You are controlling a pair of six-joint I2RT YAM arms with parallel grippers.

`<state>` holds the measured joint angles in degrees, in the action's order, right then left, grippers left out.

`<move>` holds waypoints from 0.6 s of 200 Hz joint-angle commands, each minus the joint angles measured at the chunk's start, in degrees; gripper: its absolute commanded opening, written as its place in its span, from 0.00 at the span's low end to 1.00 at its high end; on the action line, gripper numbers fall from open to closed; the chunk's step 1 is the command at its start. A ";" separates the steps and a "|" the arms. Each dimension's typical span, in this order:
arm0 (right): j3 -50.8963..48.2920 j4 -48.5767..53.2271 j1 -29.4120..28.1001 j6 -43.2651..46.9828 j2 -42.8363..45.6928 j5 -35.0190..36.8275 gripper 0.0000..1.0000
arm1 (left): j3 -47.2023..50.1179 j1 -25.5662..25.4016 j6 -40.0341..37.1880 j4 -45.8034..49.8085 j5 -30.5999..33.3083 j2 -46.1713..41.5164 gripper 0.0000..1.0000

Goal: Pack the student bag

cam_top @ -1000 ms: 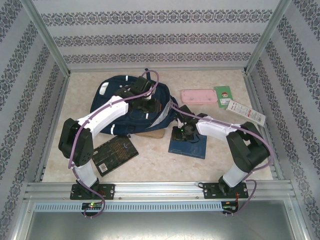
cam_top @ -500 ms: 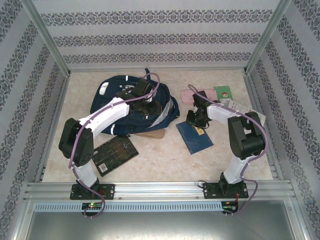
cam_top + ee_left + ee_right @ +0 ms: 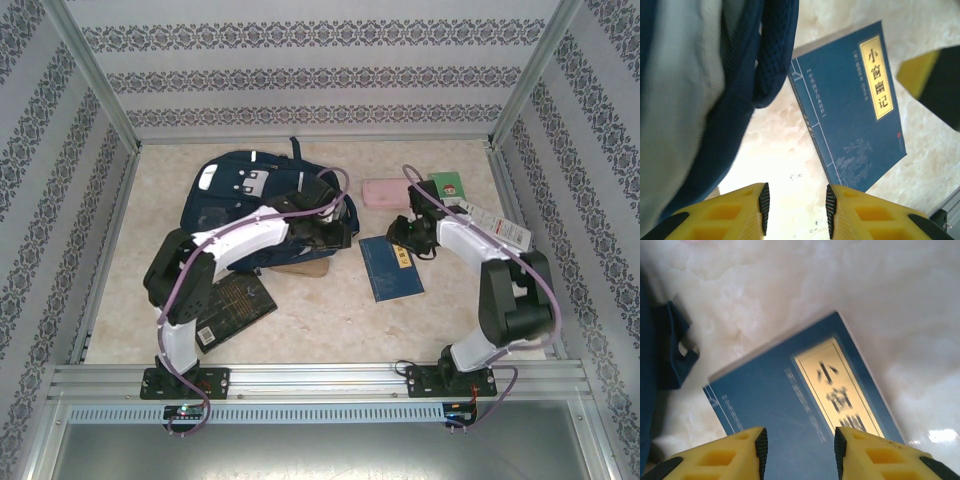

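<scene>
Count on the table [image 3: 330, 335]: 1 backpack [image 3: 235, 190], 2 books, 1 pink case [image 3: 385, 192], 1 green card [image 3: 448, 187], 1 long white packet [image 3: 497, 224], 1 flat tan piece [image 3: 300, 267].

Backpack: navy fabric, soft and slumped, lying flat at the far left of the table. It has white stripes and 1 pale grey patch on top. The left wrist view shows a padded, mesh-textured edge. The tan piece sticks out from under its near edge.

Blue book [image 3: 392, 268]: flat rectangle with a matte dark-blue cover, fine line drawings and 1 yellow title label with black characters. It lies on bare table just right of the backpack, not touching it.

Black book [image 3: 232, 305]: flat rectangle with a dark cover and small pale print, lying in front of the backpack on the left.

Pink case: smooth rounded rectangle at the far side, right of the backpack. The green card lies just beside it, and the white packet is further right, tilted.

Left gripper [image 3: 795, 202]: yellow plastic with black ribbed inner faces. Its jaws are apart with nothing between them, over bare table between the backpack's edge and the blue book.

Right gripper [image 3: 800, 447]: same build. Its jaws are apart with nothing held, over the blue book. I cannot tell whether it touches the cover.

Table top: glossy, with a cream marble pattern.
</scene>
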<state>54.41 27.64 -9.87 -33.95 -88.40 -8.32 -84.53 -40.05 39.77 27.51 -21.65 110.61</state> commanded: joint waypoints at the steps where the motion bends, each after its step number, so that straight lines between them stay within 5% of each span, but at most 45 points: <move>1: -4.46 0.93 1.61 -1.64 2.66 2.39 0.45 | -4.05 -2.16 4.24 -1.84 -2.24 3.17 0.37; 77: -10.10 1.19 3.19 -5.24 3.62 6.59 0.47 | -6.53 -4.64 13.86 -4.24 -4.38 11.61 0.38; 120: -10.43 0.34 1.94 -3.98 1.26 2.94 0.46 | -7.28 -5.12 16.62 -4.98 -3.84 14.61 0.39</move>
<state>44.01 27.99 -6.92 -38.04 -86.30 -4.95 -90.32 -44.25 52.82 24.47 -25.21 123.55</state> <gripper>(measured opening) 0.468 0.385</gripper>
